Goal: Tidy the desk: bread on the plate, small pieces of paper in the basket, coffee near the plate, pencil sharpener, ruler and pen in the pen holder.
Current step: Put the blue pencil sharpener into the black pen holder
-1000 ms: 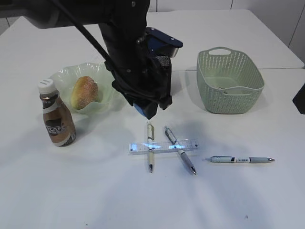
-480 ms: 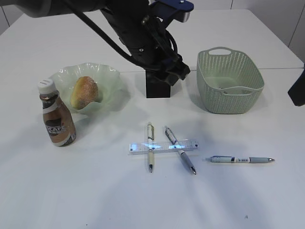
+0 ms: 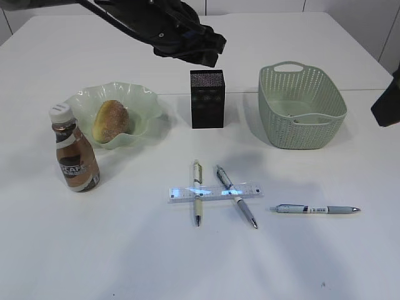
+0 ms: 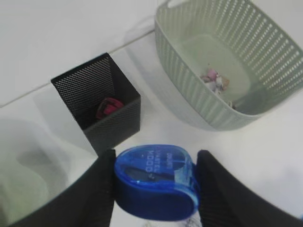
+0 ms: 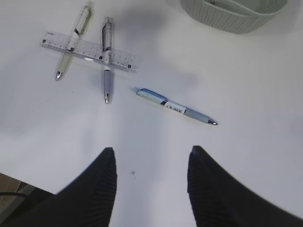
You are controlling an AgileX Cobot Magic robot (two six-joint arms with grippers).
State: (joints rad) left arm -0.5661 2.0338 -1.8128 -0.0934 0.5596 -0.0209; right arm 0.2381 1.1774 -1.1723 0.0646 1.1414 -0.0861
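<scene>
So the pen holder holds 1 pink-red thing, paper bits in the basket; left gripper clamps a blue sharpener, right gripper gapes empty.

Plain white tabletop filling nearly everything, evenly lit, with soft grey shadows. Seam running across toward the far right. Pale panelled wall behind. Brownish floor glimpsed past one edge.

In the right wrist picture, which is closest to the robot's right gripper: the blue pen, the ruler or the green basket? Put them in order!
From the right gripper, nearest first:
1. The blue pen, lying alone just ahead.
2. The ruler, farther on, upper left, across two pens.
3. The basket, farthest, at the top edge.
</scene>
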